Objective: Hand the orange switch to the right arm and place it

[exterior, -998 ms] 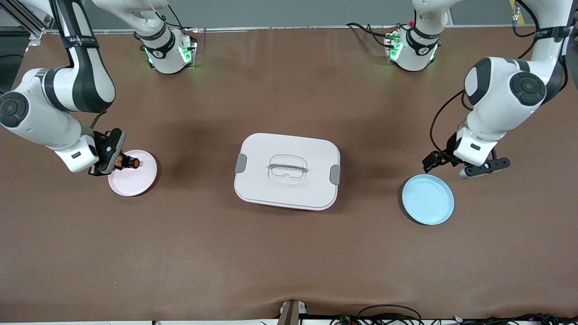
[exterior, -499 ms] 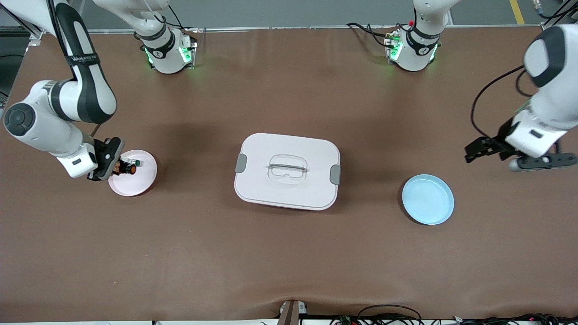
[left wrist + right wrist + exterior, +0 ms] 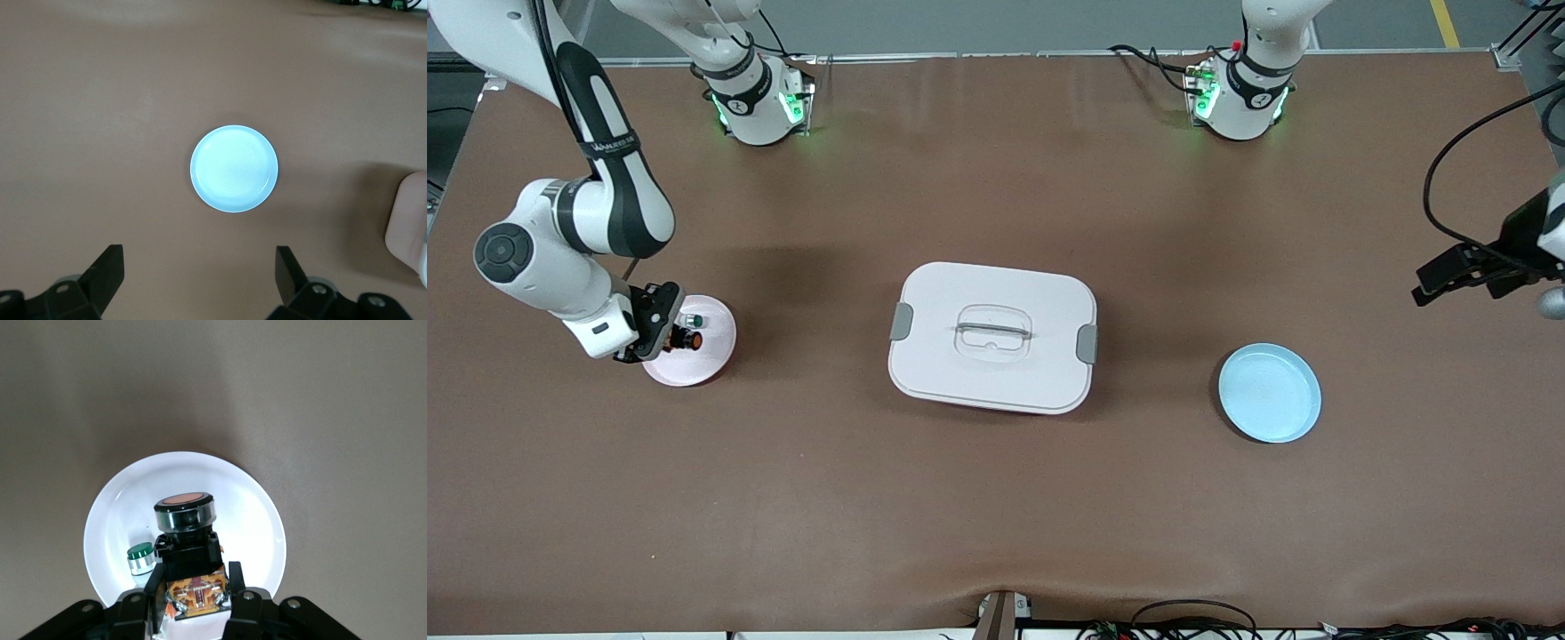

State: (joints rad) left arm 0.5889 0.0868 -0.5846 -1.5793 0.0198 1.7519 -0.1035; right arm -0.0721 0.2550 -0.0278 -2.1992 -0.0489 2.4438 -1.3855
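While my right gripper (image 3: 195, 603) is clamped on the lower black body of the orange switch (image 3: 186, 537), the round orange cap points away from my wrist, over the pink plate (image 3: 253, 520). The switch looks light, rigid and hard-shelled; I judge the squared body the right place to hold it, since the rounded, glossy cap collar would likely slip between flat fingers. Exposed orange markings and metal contacts sit at the base, just at my fingertips, so a gentle squeeze seems wise there. On the plate, just beside the held switch, lies a white switch with a green cap (image 3: 141, 558); whether the two touch I cannot tell.

In the front view, my right gripper (image 3: 665, 334) hangs over the plate's edge toward the right arm's end of the table, with the orange switch (image 3: 687, 339) above the plate (image 3: 716, 351) and the green-capped switch (image 3: 693, 320) slightly farther from the camera.

At mid-table rests a white lidded box (image 3: 992, 336) with grey latches. Toward the left arm's end lies a blue plate (image 3: 1269, 393), bare. My left gripper (image 3: 200, 277) is spread wide and empty, waiting high over the table near that plate (image 3: 234, 168).

The brown table (image 3: 996, 516) looks matte, flat and slightly cushioned; cables run along its near edge.
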